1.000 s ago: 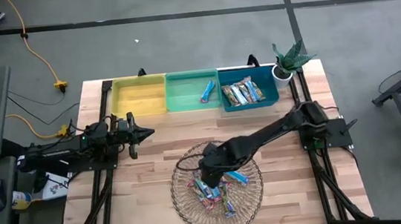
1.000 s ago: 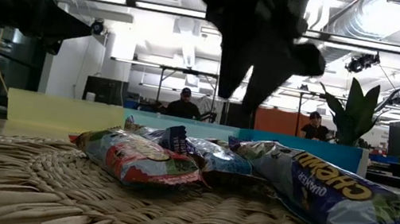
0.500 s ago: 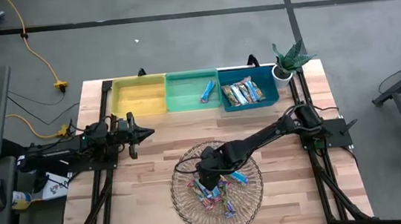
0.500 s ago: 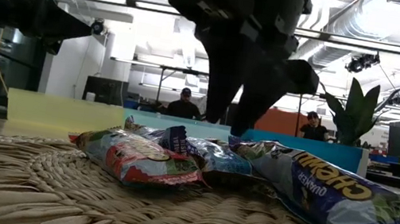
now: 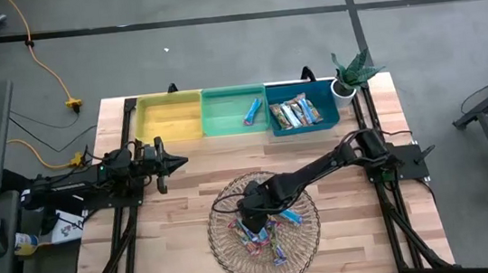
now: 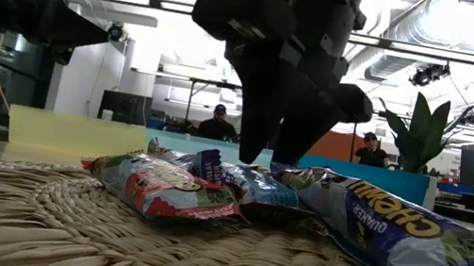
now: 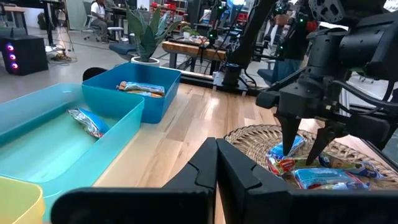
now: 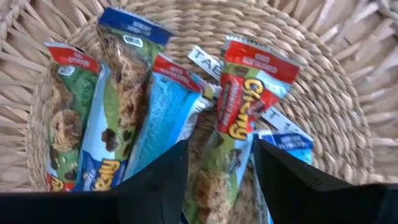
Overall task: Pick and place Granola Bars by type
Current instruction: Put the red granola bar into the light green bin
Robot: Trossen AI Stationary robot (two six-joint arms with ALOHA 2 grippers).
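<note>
Several granola bars [image 5: 259, 233] lie heaped in a round woven basket [image 5: 223, 257] near the table's front. My right gripper [image 5: 251, 216] points down over the heap, open. Its fingers [image 8: 158, 177] stand on either side of a red-wrapped bar [image 8: 245, 118], next to a light blue bar [image 8: 163, 109]. In the low view its fingertips [image 6: 249, 154] hang just above the wrappers; whether they touch, I cannot tell. The green bin [image 5: 224, 120] holds one bar [image 5: 252, 110]; the blue bin [image 5: 279, 128] holds several [image 5: 296, 111]. My left gripper [image 5: 178, 161] waits shut at the table's left.
A yellow bin [image 5: 169, 117] stands left of the green one along the far edge. A potted plant [image 5: 351, 75] sits at the far right corner. Bare wood [image 5: 219, 162] lies between the bins and the basket. People sit at desks [image 6: 217, 125] beyond the table.
My right gripper has gone down toward the bars in the basket, with its fingers just as far apart as before. The bars have not moved.
</note>
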